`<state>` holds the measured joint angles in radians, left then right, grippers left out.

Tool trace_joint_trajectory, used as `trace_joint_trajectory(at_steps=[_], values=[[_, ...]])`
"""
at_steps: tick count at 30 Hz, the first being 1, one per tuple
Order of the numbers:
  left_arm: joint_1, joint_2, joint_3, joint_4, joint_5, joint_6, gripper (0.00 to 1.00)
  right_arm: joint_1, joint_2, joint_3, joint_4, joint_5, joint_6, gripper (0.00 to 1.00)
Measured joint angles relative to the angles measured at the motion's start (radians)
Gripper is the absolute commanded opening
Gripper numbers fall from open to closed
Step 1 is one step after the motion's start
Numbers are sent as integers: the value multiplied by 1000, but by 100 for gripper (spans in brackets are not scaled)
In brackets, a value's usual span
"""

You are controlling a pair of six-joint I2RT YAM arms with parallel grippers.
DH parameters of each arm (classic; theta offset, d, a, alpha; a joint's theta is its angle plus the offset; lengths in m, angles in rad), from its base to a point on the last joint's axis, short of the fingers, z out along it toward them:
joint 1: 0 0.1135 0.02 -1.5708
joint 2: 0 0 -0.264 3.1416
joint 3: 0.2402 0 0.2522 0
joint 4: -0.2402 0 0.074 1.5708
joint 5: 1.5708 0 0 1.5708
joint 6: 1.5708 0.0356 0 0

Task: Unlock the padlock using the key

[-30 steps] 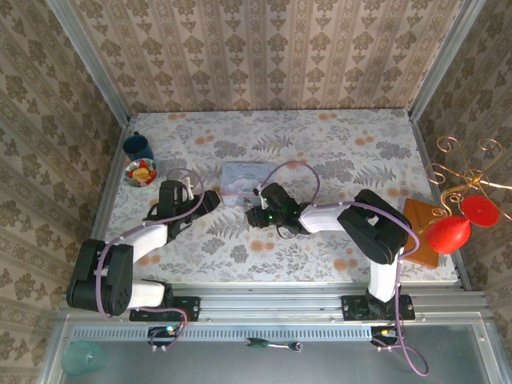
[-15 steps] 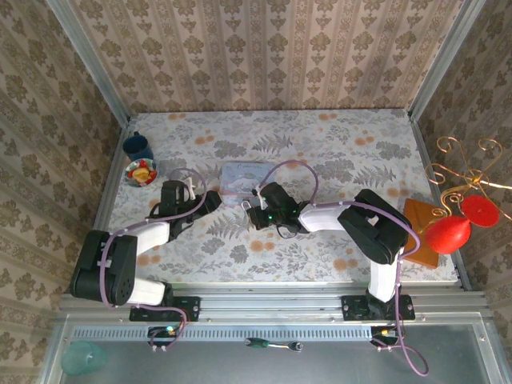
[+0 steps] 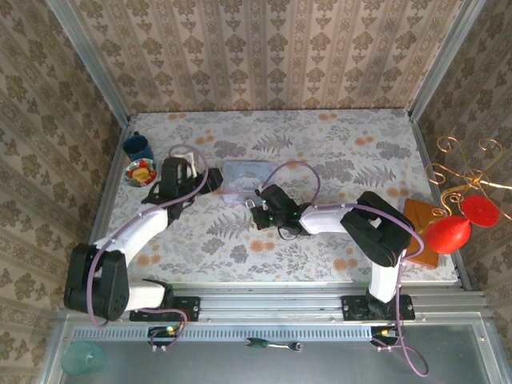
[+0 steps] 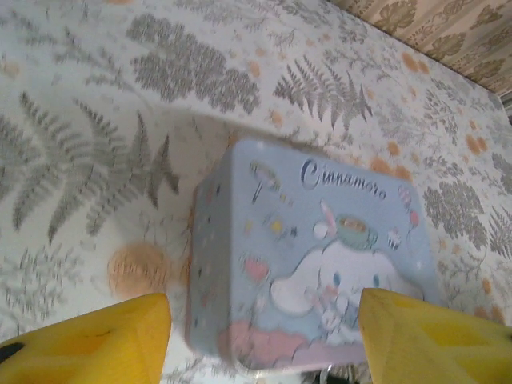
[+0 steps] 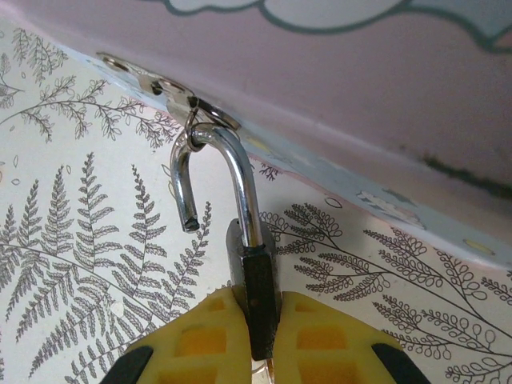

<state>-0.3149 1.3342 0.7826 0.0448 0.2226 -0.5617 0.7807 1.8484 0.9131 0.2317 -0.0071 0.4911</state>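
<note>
Padlock (image 5: pixel 254 280) is hanging from the hasp (image 5: pixel 168 88) on the front edge of the tin (image 5: pixel 360 96), and I am seeing its shackle (image 5: pixel 232 168) sprung open. The short leg is standing free of the body and curving down beside it, while the long leg is sitting in the body. The bend of the shackle is passing through the hasp ring.

My right jaws are clamping shut on the padlock body, with a yellow pad (image 5: pixel 204 344) pressing on each flat side and the body standing upright between them. The bottom of the body is lying hidden between the pads, so I cannot tell whether the key is in there. From above, the right arm (image 3: pixel 336 218) is reaching left across the bench (image 3: pixel 360 152), with its wrist sitting just in front of the tin.

My left jaws are standing partly open and holding nothing. In the wrist view the two yellow fingers (image 4: pixel 88 344) are framing the tin's printed lid, one to each side, and I cannot tell whether either is touching it. From above, the left arm (image 3: pixel 136 228) is reaching in toward the tin's left end.

A blue cup (image 3: pixel 138 146) and a bowl (image 3: pixel 142 171) are sitting at the left edge of the bench, apart from the tin.
</note>
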Motion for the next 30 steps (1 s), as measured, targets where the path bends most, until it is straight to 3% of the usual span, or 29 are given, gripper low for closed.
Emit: trace_joint_trajectory(at_steps=[6,13,17,30], values=[[-19,265,250,-116,-11,50,72,-9,0,-27,50,0,49,0],[-69,448,357,-198,5,61,68,-41,-6,-56,92,-8,74,0],[-114,467,375,-192,3,60,66,-70,-19,-72,95,-16,84,0],[-251,446,313,-101,-234,-77,64,-148,-39,-103,104,-51,144,0]])
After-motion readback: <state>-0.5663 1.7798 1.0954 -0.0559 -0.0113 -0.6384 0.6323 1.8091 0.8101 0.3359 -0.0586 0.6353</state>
